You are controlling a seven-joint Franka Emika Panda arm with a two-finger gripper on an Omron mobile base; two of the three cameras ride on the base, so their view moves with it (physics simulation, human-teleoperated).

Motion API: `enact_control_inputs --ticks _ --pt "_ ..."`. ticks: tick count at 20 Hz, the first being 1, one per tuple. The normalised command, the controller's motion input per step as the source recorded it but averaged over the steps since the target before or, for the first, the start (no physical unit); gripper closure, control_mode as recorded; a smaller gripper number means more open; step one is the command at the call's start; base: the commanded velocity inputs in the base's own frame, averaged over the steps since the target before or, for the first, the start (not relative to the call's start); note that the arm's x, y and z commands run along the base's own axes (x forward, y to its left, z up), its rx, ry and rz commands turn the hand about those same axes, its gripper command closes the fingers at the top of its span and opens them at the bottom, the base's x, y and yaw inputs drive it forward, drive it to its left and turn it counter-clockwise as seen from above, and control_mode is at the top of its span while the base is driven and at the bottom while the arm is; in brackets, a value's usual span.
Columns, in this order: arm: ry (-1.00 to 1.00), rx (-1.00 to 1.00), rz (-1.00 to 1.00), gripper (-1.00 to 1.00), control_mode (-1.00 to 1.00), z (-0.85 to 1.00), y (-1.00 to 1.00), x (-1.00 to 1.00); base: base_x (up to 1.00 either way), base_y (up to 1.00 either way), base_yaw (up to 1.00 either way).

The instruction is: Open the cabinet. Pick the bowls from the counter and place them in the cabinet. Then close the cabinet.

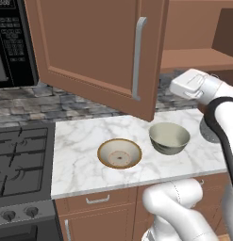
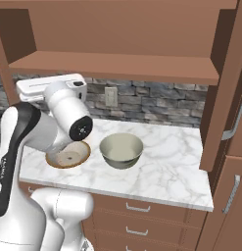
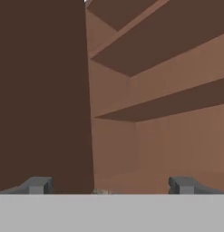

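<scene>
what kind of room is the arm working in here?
A simulated home kitchen, by the look of it: black gas stove top and microwave at left, white marble counter over wooden drawers, and an open brown wall cabinet above.

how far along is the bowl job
Done: both cabinet doors stand open, shelf bare. In hand: nothing; the claw is open, facing into the cabinet. Left: the cream bowl and grey-green bowl sit on the marble counter; both need shelving, then the doors closing.
</scene>
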Motion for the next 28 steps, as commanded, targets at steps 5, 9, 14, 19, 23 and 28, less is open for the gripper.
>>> enact_control_inputs --ticks 5,9,14,19,23,28 --pt "0.0 -0.04 0.06 -1.0 -1.0 -0.05 0.49 0.04 0.0 0.0 0.0" --pt "0.0 -0.04 0.0 -1.0 -1.0 0.0 0.28 0.24 0.0 0.0 0.0" --pt "0.0 -0.03 0.0 -1.0 -1.0 0.0 0.17 0.12 0.0 0.0 0.0" --pt "0.0 0.0 0.04 -1.0 -1.0 0.0 0.15 -0.07 0.0 0.0 0.0" --pt "0.0 -0.1 0.16 -1.0 -1.0 -0.19 0.97 -0.37 0.0 0.0 0.0" --pt "0.0 -0.21 0.2 -1.0 -1.0 -0.26 1.0 -0.73 0.0 0.0 0.0"
